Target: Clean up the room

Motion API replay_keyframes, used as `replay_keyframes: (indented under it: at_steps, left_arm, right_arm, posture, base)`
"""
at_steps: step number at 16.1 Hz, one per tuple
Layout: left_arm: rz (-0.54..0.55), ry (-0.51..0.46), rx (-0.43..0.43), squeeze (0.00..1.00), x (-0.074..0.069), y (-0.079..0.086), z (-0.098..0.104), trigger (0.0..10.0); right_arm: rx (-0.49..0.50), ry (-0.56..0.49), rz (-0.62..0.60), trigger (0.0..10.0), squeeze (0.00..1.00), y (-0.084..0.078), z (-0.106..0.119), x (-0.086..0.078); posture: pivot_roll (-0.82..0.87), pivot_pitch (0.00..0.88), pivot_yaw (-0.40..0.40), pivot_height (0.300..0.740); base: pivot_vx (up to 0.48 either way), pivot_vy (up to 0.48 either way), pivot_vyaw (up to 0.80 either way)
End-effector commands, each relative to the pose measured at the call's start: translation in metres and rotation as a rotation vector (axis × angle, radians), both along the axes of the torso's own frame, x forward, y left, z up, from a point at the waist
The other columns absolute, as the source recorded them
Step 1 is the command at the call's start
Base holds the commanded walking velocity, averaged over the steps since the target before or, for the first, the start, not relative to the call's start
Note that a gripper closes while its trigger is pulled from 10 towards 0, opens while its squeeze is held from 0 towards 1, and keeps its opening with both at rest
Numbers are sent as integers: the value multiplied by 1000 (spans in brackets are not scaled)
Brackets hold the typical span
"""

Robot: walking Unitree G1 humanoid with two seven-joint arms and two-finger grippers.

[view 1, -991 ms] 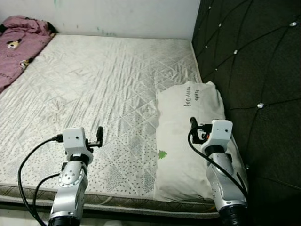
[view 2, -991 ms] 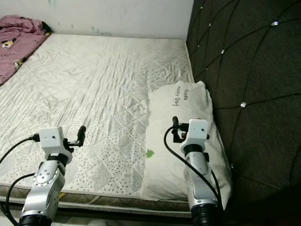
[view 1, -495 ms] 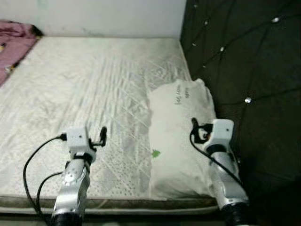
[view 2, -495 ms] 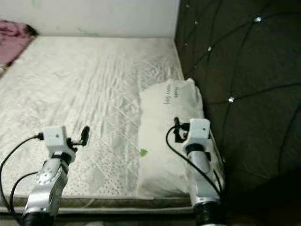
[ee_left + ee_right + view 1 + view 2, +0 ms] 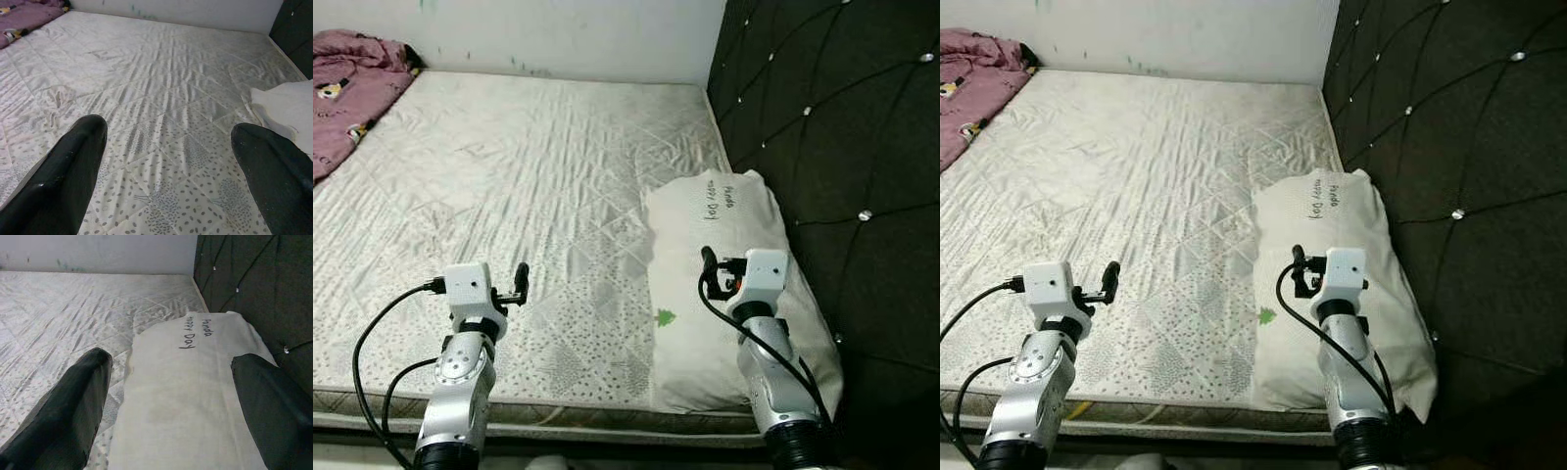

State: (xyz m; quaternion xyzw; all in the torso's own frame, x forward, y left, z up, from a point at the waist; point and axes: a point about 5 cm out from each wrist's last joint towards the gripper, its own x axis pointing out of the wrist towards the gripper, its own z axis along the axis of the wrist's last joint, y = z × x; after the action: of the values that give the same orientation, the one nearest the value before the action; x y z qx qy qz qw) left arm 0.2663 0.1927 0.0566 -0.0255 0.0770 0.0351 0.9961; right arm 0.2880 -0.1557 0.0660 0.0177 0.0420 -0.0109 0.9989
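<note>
Bare quilted mattress (image 5: pixel 529 186) filled the room's bed, with a white pillow (image 5: pixel 724 284) lying along its right edge by the dark headboard (image 5: pixel 842 127), long axis running near to far. Right tool (image 5: pixel 171 396) hovered over it, spread wide and empty; left tool (image 5: pixel 166 161), equally wide and empty, hung over bare mattress, farther off.

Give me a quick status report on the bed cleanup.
Left end effector open over quilted white mattress. Right end effector open above white printed pillow beside black tufted headboard. Pink crumpled blanket at far corner.
</note>
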Motion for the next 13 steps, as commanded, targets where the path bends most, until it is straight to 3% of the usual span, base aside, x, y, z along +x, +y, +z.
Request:
replay_keyframes:
  at_steps: [1,13]
  left_arm:
    - [-2,-1,7,0,1,0,0,10000]
    - [-1,0,9,0,2,0,1,10000]
  right_arm:
    - [-4,2,-14,10000,0,-4,1,2]
    - [-10,6,-19,10000,0,-4,1,4]
  posture:
    - [41,0,12,740]
    - [39,0,13,740]
  base:
    - [0,311,0]
    - [0,396,0]
